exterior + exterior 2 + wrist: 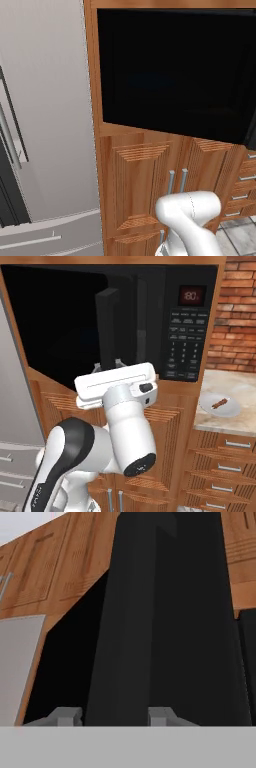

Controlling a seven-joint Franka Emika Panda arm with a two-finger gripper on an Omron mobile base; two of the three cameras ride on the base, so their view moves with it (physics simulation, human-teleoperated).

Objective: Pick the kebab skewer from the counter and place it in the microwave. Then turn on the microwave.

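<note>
A wood-panelled kitchen wall holds the microwave (150, 321). To its lower right, the skewer (219, 403) lies on a plate (220, 405) on the counter (235, 421), not yet picked. The gripper (107, 365) straddles the microwave's handle (111, 326), fingers (67, 714) either side, apparently clamped. Pulling off-axis could make the fingers slip off.

A home kitchen: built-in microwave (150, 321) in wooden cabinets (145, 185), grey fridge (45, 125), stone counter (235, 418), brick wall (237, 311).
</note>
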